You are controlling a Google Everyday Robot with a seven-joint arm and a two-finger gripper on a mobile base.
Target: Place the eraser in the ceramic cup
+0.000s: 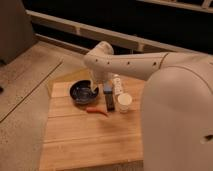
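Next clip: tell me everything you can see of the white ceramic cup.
The ceramic cup is small, plain white, round and has no handle. It stands upright, mouth up, on the wooden table. Nothing shows above its rim. The dark eraser lies on the table just picture-left of it; whether the two touch cannot be told. The gripper, open, hangs over the dark bowl further left, clear of the cup.
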